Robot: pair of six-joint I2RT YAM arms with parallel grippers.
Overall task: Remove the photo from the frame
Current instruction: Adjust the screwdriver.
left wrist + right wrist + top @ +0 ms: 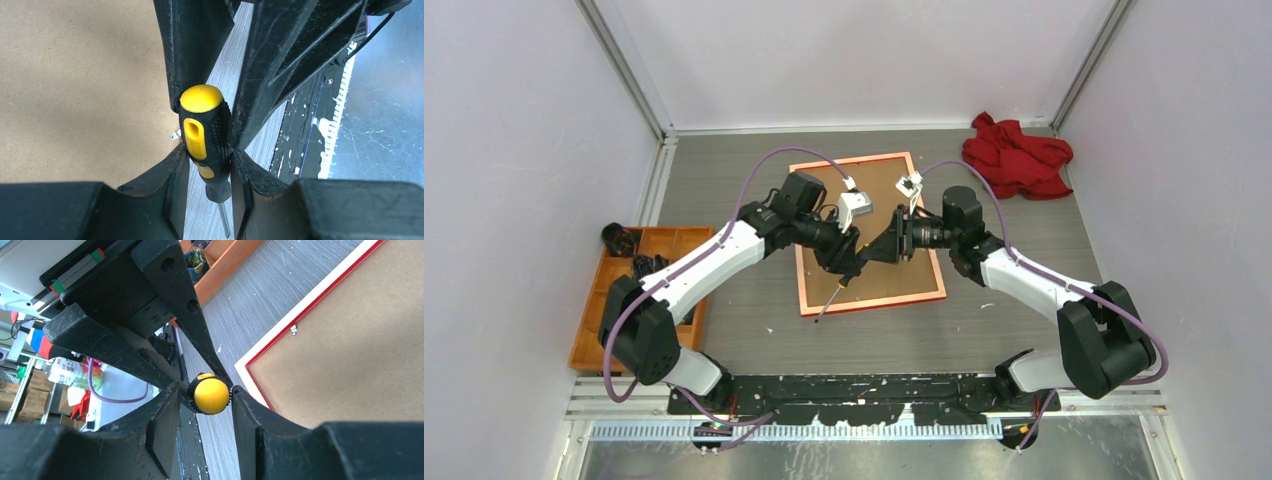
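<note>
Red frame [894, 301] lies face down on the counter [734, 200], backing board [879, 185] up, photo hidden beneath. Above the frame's near-left part, left tool [209, 155] clamps a screwdriver [205, 130] by the handle. Right tool [205, 390] straddles its butt, grip unclear. Risk: left releases early and the screwdriver drops onto the board.

**Robotics laboratory test cell.** A grey wood-grain table [754, 180] is enclosed by plain white wall panels [854, 60] set in bare aluminium corner posts [624, 65]. A white-and-black jointed left robot arm [714, 260] and its matching right robot arm [1024, 280] are bolted to a black metal rail [854, 385] along the table's near edge. Purple cables [794, 151] loop over them. An orange wooden compartment tray [589, 338] holding dark parts sits at the left edge. A crumpled red cloth [1016, 158] lies at the far right corner. Beyond the near edge, the right wrist view shows brown cardboard boxes [32, 387] among blurred clutter.
</note>
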